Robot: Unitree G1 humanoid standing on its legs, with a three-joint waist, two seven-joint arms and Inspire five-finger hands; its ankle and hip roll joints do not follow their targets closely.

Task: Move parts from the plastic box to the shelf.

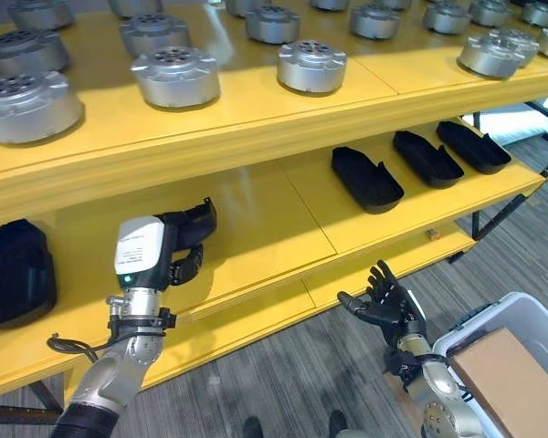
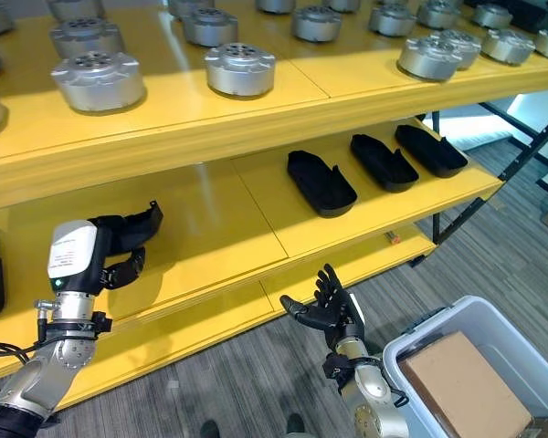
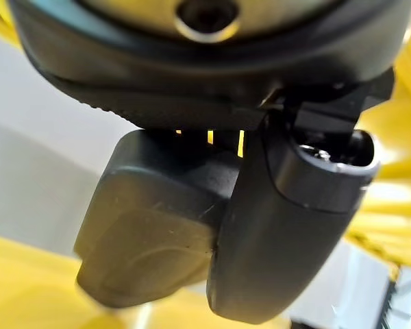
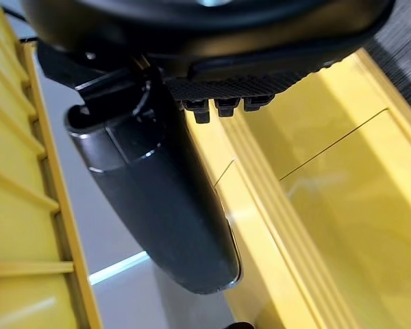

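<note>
The left arm rises from the lower left, forearm upright, and its robot hand [image 1: 169,246] is over the front part of the yellow metal shelf's [image 1: 256,228] middle board. This left robot hand has its fingers curled round a black moulded plastic part [image 1: 194,222], which the left wrist view shows as a rounded dark shell [image 3: 151,240] pressed against the thumb [image 3: 288,226]. The part sits just above the board; whether it touches the board cannot be told.

The right arm comes up from the lower right, and its robot hand [image 1: 384,304] stands below the shelf's lowest front edge, over the grey carpet floor [image 1: 292,374]. Its fingers are spread and nearly straight, palm toward the shelf, holding nothing.

Just beside the right forearm, at the lower right, stands the pale grey plastic box [image 1: 530,319] with a brown cardboard piece [image 1: 502,374] lying in it.

On the middle board three more black elongated plastic parts [image 1: 366,178] lie side by side toward the right, well apart from the left robot hand. A larger black part [image 1: 16,272] lies at the far left of the same board. The top board carries rows of round silver metal housings [image 1: 311,65]. A small orange-brown item [image 1: 432,234] lies near the lower board's right edge.
</note>
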